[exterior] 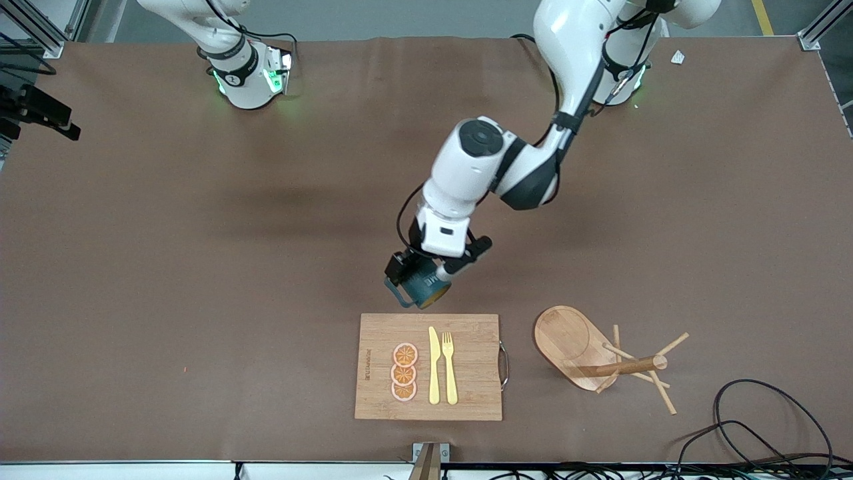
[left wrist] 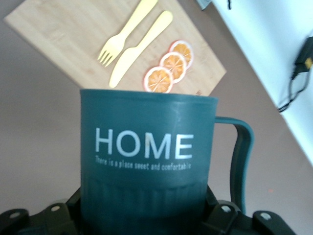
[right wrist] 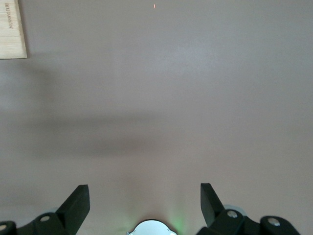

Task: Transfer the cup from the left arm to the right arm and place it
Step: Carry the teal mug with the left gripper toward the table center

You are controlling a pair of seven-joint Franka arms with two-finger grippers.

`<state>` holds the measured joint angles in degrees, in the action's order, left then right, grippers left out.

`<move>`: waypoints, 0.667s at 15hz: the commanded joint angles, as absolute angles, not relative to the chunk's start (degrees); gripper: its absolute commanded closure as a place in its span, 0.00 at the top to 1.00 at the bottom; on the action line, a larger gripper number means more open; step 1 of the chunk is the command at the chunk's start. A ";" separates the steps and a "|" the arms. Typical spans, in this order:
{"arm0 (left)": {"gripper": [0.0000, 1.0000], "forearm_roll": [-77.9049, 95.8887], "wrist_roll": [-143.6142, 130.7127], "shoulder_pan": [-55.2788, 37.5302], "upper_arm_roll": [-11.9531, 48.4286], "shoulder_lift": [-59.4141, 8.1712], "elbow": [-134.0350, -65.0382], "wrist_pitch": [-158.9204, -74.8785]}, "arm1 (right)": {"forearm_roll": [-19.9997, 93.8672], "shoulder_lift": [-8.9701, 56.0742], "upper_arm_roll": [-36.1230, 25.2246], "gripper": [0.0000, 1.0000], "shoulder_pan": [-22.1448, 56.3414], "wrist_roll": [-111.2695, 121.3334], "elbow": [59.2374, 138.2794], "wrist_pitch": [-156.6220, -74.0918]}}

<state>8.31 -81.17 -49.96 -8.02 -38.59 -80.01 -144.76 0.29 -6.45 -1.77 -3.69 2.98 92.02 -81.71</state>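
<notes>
Cables [exterior: 753, 427] trail off the table edge nearest the front camera, toward the left arm's end. Next up you have the bamboo cutting board [exterior: 473, 367], carrying three orange slices [exterior: 404, 372], a yellow knife [exterior: 434, 367] and a yellow fork [exterior: 450, 367]; beside it, toward the left arm's end, a wooden mug tree [exterior: 600, 353] lies tipped on its side.

Just farther from the camera than the board, the left gripper [exterior: 426, 270] hangs in the air over bare table, its jaws pinching the cup [exterior: 421, 288] by the lower ribbed part. You can see the cup tilted in the front view, its tan mouth turned toward the board and its handle [exterior: 397, 293] sticking out toward the right arm's end. In the left wrist view the grip looks square on the base, with "HOME" facing the camera.

Your right gripper [right wrist: 145, 205] is visible at the left edge of the front view; its wrist view shows the fingers spread wide over empty table near its base. That arm waits.

So, by my reading, you are carrying the cup to set it down on the table: cup lifted, handover not begun. Next you need to lower the cup to the bare table with the left arm and let go.
</notes>
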 commanded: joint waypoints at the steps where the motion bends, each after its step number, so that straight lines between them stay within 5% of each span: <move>1: 0.47 -2.15 -92.15 -55.88 -10.72 -39.64 -77.96 -141.51 | 0.44 -4.75 -1.41 1.00 -4.92 2.81 91.32 -82.96; 10: 0.47 -50.75 -121.25 -69.86 -10.37 -48.06 -78.66 -133.07 | -0.09 -0.97 -1.49 1.00 -5.71 2.90 91.23 -87.09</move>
